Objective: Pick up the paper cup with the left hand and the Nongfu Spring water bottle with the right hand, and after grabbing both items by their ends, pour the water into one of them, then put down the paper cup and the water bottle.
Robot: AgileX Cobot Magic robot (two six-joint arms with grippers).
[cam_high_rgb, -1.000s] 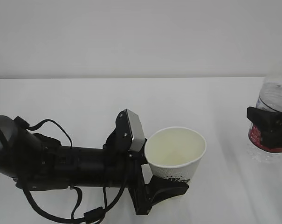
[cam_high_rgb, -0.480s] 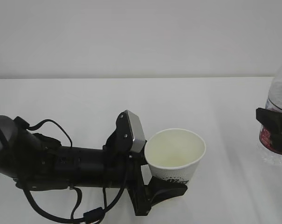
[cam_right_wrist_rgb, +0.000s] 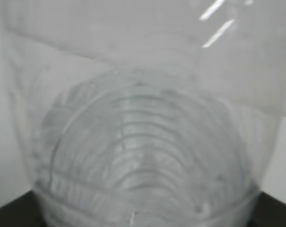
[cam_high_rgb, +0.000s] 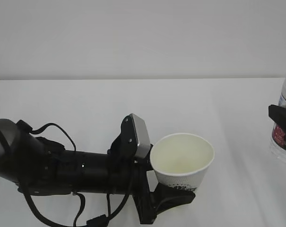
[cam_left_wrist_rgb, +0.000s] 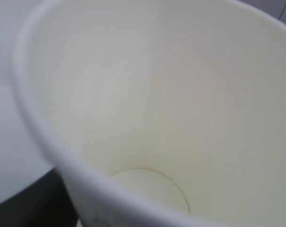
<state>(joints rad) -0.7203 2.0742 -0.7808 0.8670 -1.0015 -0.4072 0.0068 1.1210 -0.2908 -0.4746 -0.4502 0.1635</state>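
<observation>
Pinching paper cup (cam_high_rgb: pixel 182 158) w/ left claw (cam_high_rgb: pixel 173 191); right claw (cam_high_rgb: pixel 284 124) grips bottle (cam_high_rgb: pixel 285 120) at frame edge.

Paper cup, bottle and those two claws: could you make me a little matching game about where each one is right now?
Things:
1. paper cup
2. water bottle
3. left hand
4. table

Descriptions:
A. clear plastic, at the right edge
B. plain white surface
C. black, clamped on the cup's base
D. white, mouth open upward, no water visible inside

Pairs: 1-D, 2-A, 3-C, 4-B

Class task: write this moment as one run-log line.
left end effector: holding paper cup | cup: looks empty | right end effector: holding water bottle | pour: not started
</observation>
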